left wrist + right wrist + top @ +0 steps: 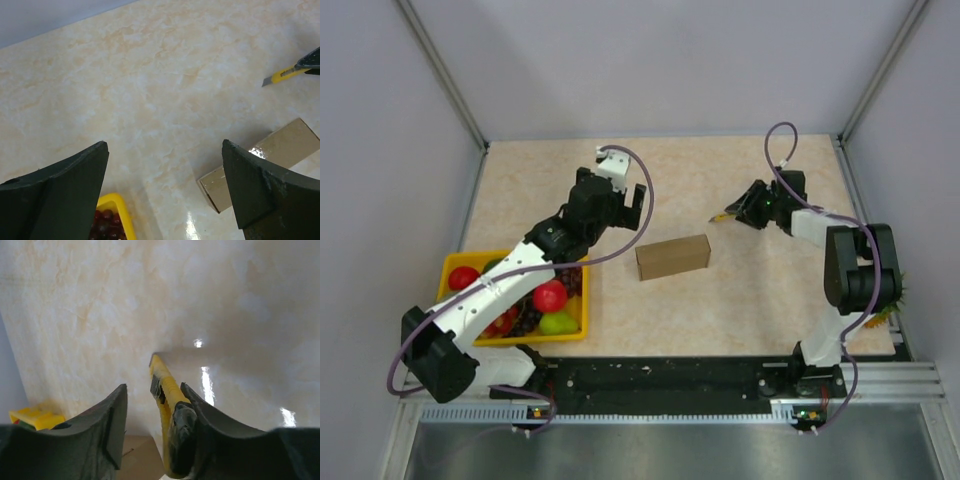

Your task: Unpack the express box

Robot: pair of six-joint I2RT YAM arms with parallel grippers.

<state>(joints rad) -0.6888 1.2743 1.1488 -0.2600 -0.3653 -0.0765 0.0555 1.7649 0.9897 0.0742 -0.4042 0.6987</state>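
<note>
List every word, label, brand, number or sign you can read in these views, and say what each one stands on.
No text can be read in any view.
express box: plain brown faces, no label or print shows.
utility knife: yellow body, no brand or marking legible.
fruit tray: plain yellow rim, no lettering shows.

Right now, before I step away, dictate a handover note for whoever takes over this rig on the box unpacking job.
Left gripper: fingers wide open, empty, above the table beside the express box.
Right gripper: fingers parted around the yellow utility knife, which leans on one finger, blade out.
Done: nothing yet; box closed, lying mid-table.
To do: cut it open, lift the flap, empty it.
</note>
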